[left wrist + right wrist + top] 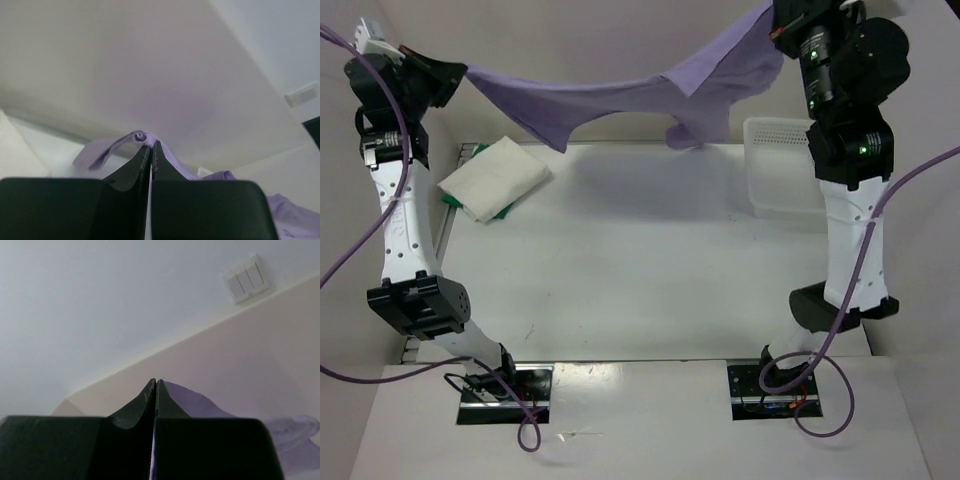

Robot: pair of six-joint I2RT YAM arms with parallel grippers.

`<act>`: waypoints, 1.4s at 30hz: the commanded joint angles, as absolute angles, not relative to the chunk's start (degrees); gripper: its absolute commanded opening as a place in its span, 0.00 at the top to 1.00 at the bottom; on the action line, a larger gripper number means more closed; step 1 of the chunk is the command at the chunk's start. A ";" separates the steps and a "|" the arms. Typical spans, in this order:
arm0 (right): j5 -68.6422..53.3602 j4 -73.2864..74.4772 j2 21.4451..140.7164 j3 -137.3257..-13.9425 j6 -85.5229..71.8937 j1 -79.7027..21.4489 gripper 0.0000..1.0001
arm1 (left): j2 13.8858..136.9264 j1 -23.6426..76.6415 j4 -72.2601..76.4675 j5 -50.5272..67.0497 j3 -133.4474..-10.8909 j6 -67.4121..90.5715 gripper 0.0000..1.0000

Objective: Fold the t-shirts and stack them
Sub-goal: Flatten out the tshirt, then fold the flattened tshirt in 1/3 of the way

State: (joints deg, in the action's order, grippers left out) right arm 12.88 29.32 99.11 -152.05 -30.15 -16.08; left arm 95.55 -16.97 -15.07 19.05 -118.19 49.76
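The lavender t-shirt (620, 95) hangs stretched high above the table between both arms, sagging in the middle. My left gripper (460, 72) is shut on its left end, and a pinch of purple cloth (137, 136) bunches at the fingertips. At the top right my right gripper (776, 28) is shut on the other end, with purple cloth (200, 402) beside its fingers. A folded white t-shirt (495, 177) lies at the table's back left on top of the green t-shirt (505, 212), of which only edges show.
A white lattice basket (782, 170) stands at the back right of the white table (650, 270), behind the right arm. Walls close in behind and on both sides.
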 commanded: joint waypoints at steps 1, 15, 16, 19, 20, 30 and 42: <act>13.36 32.52 96.61 -134.22 -29.36 -15.56 1.00 | 92.38 -17.14 -11.61 19.69 -107.35 48.78 1.00; 7.30 37.33 63.64 -57.43 -39.01 -15.56 1.00 | 68.65 -14.41 -12.81 16.71 -53.10 42.54 1.00; 4.68 38.83 62.07 -56.09 -40.07 -15.56 1.00 | 66.64 -14.41 -13.88 16.70 -49.87 42.54 1.00; 1.07 44.37 59.07 -52.13 -44.46 -15.56 1.00 | 61.46 -15.64 -17.66 16.18 -43.45 41.22 1.00; -0.69 45.78 56.54 -52.12 -45.43 -15.56 1.00 | 60.30 -15.64 -20.28 16.17 -42.20 40.70 1.00; -3.69 64.25 42.80 -53.78 -50.54 -15.56 1.00 | 57.48 -16.35 -36.47 15.12 -45.44 41.75 1.00; 2.19 40.28 62.12 -54.13 -45.36 -14.95 1.00 | 70.72 -16.35 -20.22 9.84 -44.20 44.38 1.00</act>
